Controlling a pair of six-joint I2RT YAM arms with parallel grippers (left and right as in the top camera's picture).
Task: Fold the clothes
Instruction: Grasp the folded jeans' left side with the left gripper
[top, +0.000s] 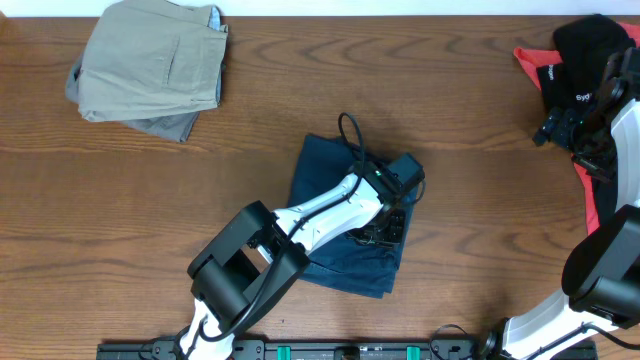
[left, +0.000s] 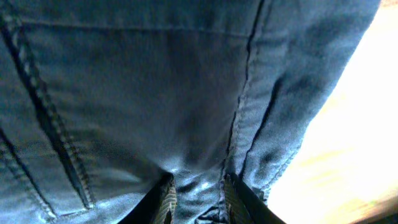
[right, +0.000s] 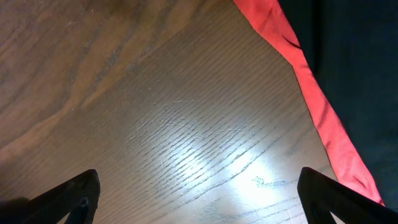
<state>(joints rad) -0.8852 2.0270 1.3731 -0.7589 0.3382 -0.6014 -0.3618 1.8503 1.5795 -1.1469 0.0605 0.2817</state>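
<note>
Navy shorts (top: 320, 170) mid-fold, clamped in the left gripper (left: 198, 186), right gripper (right: 199, 190) apart and idle; next move likely draws the fold across

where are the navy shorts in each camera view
overhead: the navy shorts lie mid-table, partly under the left arm.
left wrist: they fill nearly the whole picture; the left gripper pinches a fold at the bottom edge.
right wrist: not in it; only a red piece beside dark cloth.
shared landmark: the wooden table, bright at the left wrist view's right edge.
</note>
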